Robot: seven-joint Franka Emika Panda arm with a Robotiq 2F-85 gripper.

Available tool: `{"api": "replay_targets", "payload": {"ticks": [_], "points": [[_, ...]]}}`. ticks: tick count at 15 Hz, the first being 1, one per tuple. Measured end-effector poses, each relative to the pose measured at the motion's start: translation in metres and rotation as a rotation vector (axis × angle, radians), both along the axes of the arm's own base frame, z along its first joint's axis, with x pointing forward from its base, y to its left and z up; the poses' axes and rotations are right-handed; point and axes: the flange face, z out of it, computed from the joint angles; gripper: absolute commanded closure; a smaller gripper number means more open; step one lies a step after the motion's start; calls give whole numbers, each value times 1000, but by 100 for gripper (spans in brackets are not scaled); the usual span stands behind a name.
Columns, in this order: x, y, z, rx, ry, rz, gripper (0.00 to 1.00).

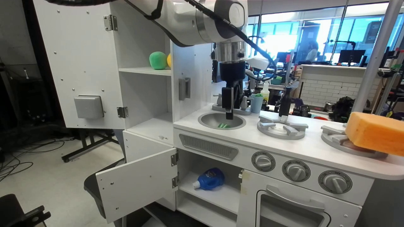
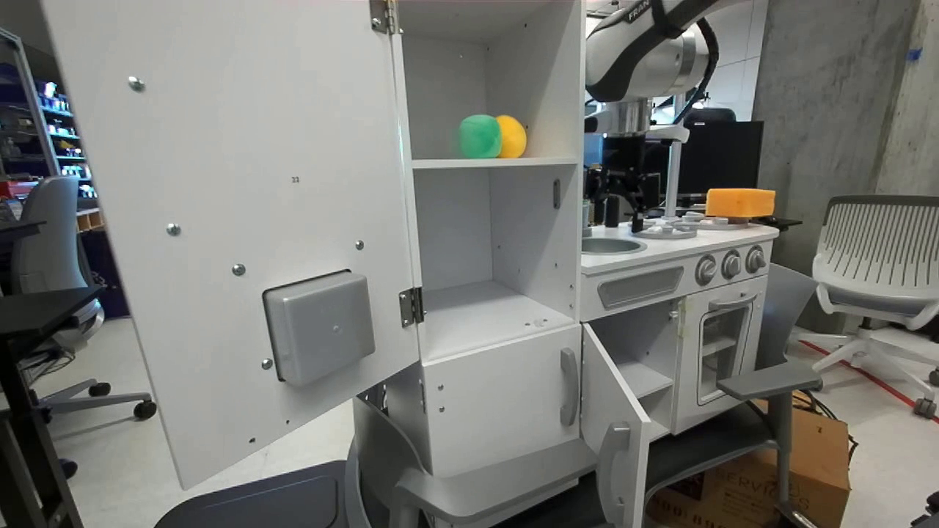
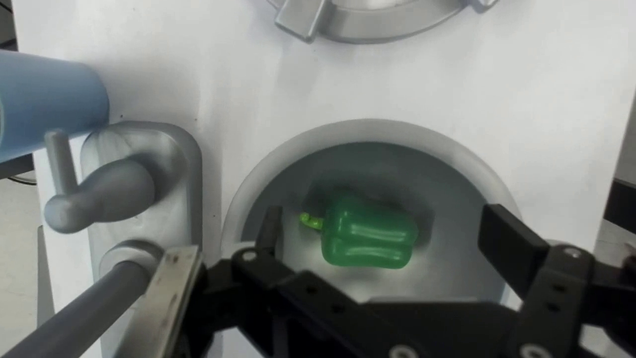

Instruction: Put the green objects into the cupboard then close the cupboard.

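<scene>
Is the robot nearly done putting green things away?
Not quite. Done: a round green toy sits on a shelf in the cupboard. Now: the open gripper hangs over a green pepper in the sink, not holding it. Left to do: put the pepper in too, then shut the tall open door.

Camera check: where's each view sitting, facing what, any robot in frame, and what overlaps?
An exterior view: in front of the toy kitchen, nearer its burners, looking slightly down toward the sink; arm and gripper show.
An exterior view: in front of the open cupboard, facing into it; arm and gripper show at picture right.
Wrist view: above the sink, looking down at the green pepper; the open gripper shows low in frame.
Both exterior views share the green rounded toy, yellow ball and orange block.
</scene>
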Motion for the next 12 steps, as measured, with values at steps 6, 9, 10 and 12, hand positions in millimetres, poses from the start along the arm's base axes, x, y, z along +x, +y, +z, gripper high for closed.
{"api": "replay_targets", "payload": {"ticks": [6,9,10,12], "points": [[-1,-1,-37,13,37,45,0],[0,0,-42,19,40,58,0],[0,1,-43,25,41,59,0],[-2,7,-43,50,56,53,0]]}}
